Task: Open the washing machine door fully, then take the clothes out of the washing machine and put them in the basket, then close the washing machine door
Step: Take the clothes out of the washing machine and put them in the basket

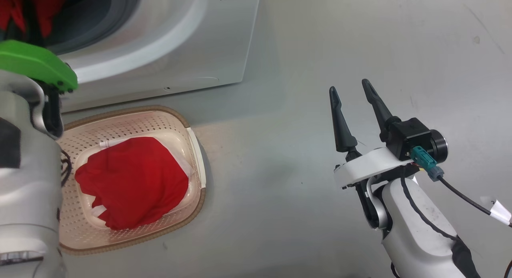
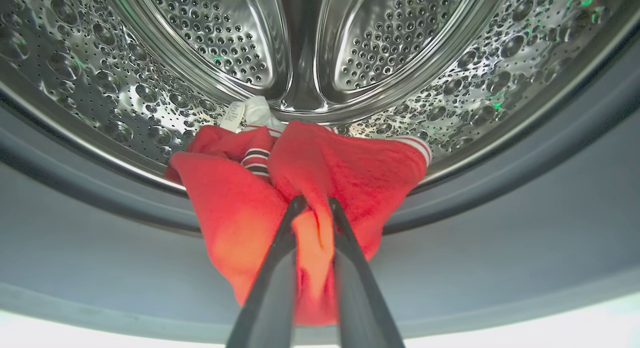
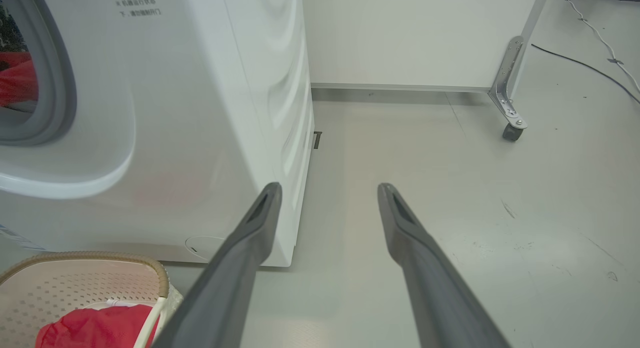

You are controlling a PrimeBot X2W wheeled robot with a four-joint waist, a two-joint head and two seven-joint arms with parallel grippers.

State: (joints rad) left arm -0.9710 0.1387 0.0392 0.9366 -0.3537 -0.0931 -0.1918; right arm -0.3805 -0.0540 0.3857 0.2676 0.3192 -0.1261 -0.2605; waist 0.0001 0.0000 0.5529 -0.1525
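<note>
The left gripper (image 2: 314,204) was clamped on a fold of a bright red garment with striped trim (image 2: 360,167) at mid-frame in the left wrist view. The cloth spilled from the perforated steel drum (image 2: 150,62) over the grey rubber gasket (image 2: 500,213) of the white front-loading washing machine (image 1: 224,38). A white care tag (image 2: 233,116) lay at the garment's upper left, its print too small to read.

The right gripper (image 1: 349,85) hung at the right of the head view, fingers spread and empty, over grey floor (image 1: 280,170), well apart from the machine. Small printed lines (image 3: 135,6) on the machine's front, at the upper left of the right wrist view, were illegible.

A second red garment (image 1: 132,182) lay in the cream perforated plastic basket (image 1: 128,124) at the lower left of the head view, just in front of the machine. A white panel on a castor (image 3: 400,37) and a black cable (image 3: 585,66) showed at the upper right of the right wrist view.
</note>
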